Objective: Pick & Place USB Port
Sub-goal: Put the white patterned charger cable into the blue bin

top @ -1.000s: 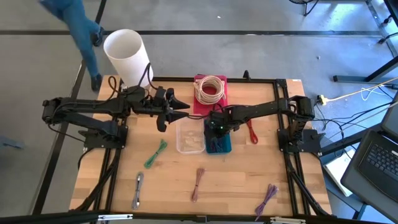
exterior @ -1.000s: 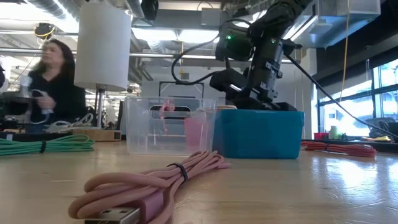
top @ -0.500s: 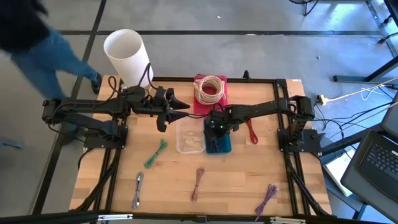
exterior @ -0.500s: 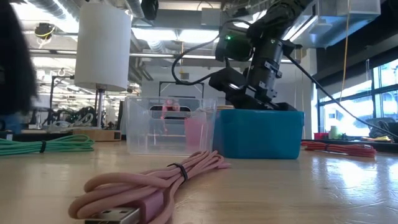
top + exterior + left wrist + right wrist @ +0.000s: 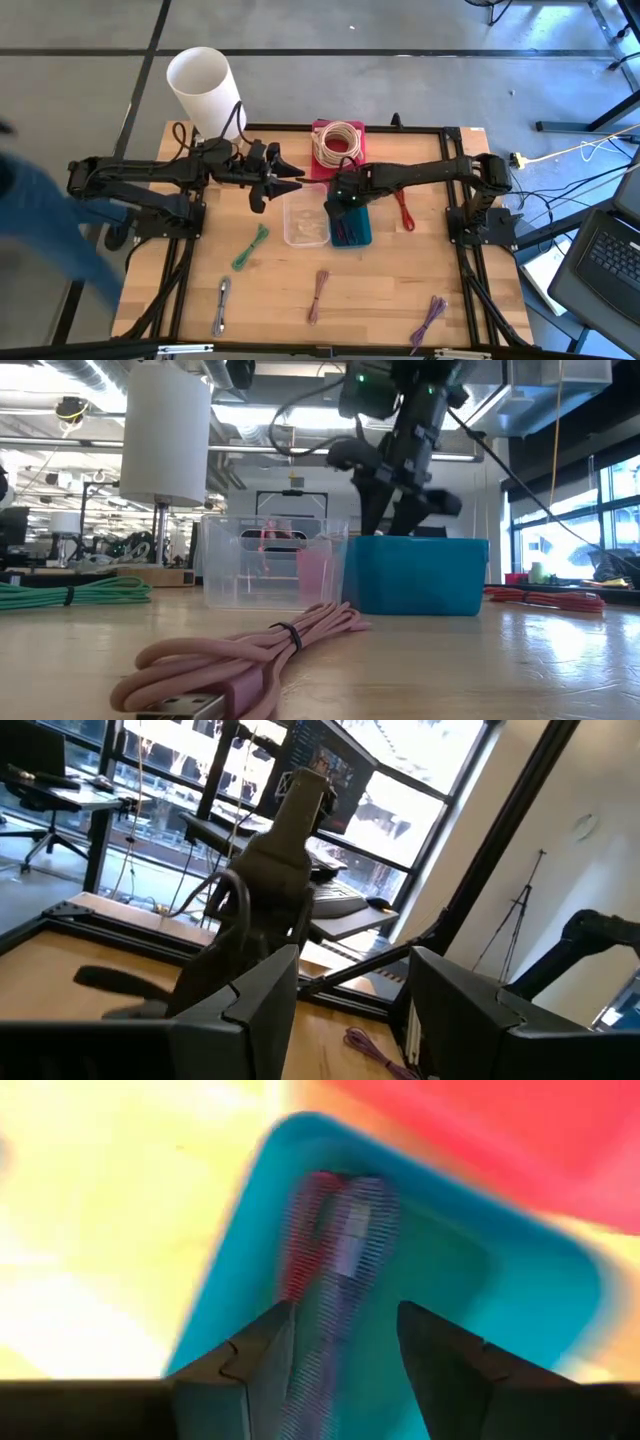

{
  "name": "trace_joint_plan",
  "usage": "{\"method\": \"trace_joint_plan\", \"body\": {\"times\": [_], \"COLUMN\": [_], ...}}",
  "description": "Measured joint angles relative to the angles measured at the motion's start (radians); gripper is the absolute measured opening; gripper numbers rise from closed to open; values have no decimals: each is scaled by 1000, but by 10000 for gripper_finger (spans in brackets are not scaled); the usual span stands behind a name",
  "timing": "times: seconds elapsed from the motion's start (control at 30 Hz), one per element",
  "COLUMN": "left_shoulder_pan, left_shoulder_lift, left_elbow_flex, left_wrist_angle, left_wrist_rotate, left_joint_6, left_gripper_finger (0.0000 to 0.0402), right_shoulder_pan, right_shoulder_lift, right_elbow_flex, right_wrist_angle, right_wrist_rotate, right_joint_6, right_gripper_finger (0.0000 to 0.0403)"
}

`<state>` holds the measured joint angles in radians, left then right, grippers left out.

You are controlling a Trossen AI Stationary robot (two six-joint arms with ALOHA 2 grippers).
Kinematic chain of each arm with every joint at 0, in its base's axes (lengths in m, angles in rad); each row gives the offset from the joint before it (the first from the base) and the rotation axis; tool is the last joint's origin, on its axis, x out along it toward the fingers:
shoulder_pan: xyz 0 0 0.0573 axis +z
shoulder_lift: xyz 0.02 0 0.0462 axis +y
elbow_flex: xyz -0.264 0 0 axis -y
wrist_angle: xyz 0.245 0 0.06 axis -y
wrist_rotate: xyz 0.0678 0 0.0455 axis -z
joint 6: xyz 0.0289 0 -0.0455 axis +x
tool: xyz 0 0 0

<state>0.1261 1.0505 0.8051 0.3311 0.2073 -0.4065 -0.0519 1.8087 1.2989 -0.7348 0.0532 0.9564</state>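
A blue bin (image 5: 352, 228) stands at the table's middle, beside a clear container (image 5: 305, 215). In it lie two bundled cables, one red and one dark purple (image 5: 335, 1240), resting on the bin's floor (image 5: 346, 234). My right gripper (image 5: 338, 200) hovers open above the bin's far left part, its fingers apart and touching nothing (image 5: 345, 1320) (image 5: 400, 510). Left of the clear container, above the table, my left gripper (image 5: 297, 181) waits open and holds nothing (image 5: 350, 970).
A pink tray with a white coiled cable (image 5: 340, 145) stands behind the bins, and a red cable (image 5: 405, 210) lies to their right. Green (image 5: 250, 248), grey (image 5: 222, 305), pink (image 5: 318, 297) and purple (image 5: 430, 318) cables lie nearer. A white cylinder (image 5: 200, 90) stands far left; a person (image 5: 40, 220) passes beside the table.
My right gripper has risen out of the blue bin, shifted a little toward the table's left, and opened its fingers. The cables stay in the bin. A person has walked along the table's left side toward its near end.
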Motion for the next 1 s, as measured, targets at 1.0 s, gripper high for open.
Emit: {"method": "trace_joint_plan", "body": {"times": [1.0], "left_shoulder_pan": [-741], "left_shoulder_lift": [-142], "left_elbow_flex": [0], "left_wrist_angle": [-1088], "left_wrist_rotate": [-363], "left_joint_6": [-1147], "left_gripper_finger": [184], "right_shoulder_pan": [196], "right_shoulder_lift": [-108], "right_elbow_flex": [537], "right_wrist_angle": [-836], "right_wrist_rotate": [700], "right_joint_6": [-26], "right_gripper_finger": [161]}}
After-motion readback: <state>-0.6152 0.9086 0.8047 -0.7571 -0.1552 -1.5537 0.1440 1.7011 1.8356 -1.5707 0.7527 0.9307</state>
